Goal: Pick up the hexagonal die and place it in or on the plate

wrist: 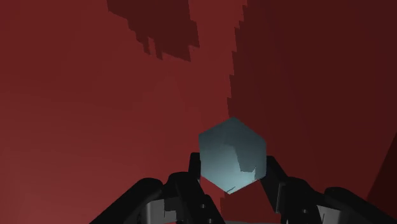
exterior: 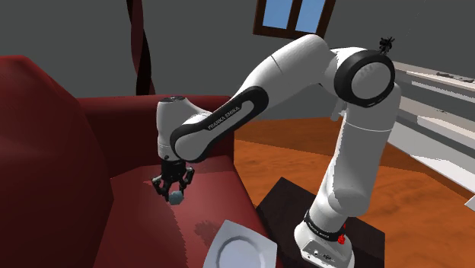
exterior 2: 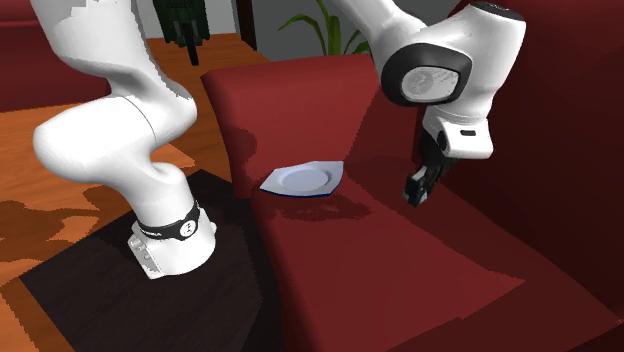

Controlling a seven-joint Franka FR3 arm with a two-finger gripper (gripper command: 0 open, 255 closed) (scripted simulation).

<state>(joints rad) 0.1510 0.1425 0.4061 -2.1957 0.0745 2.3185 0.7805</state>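
A pale blue-grey hexagonal die (wrist: 230, 156) sits clasped between my two black fingers, above the red sofa seat. In the shoulder view my gripper (exterior: 176, 195) hangs a little over the cushion with the die (exterior: 177, 197) at its tips. The white plate (exterior: 238, 248) lies on the seat near the front edge, toward that view's lower right of the gripper. From the second exterior view the gripper (exterior 2: 419, 190) hovers to the right of the plate (exterior 2: 305, 179), apart from it.
The red sofa's backrest (exterior: 46, 145) rises close behind the gripper and its armrest (exterior 2: 290, 85) stands beyond the plate. My stand (exterior: 327, 228) sits on the orange wooden floor beside the sofa. A window (exterior: 293, 15) and a dark plant (exterior 2: 180, 25) are far off.
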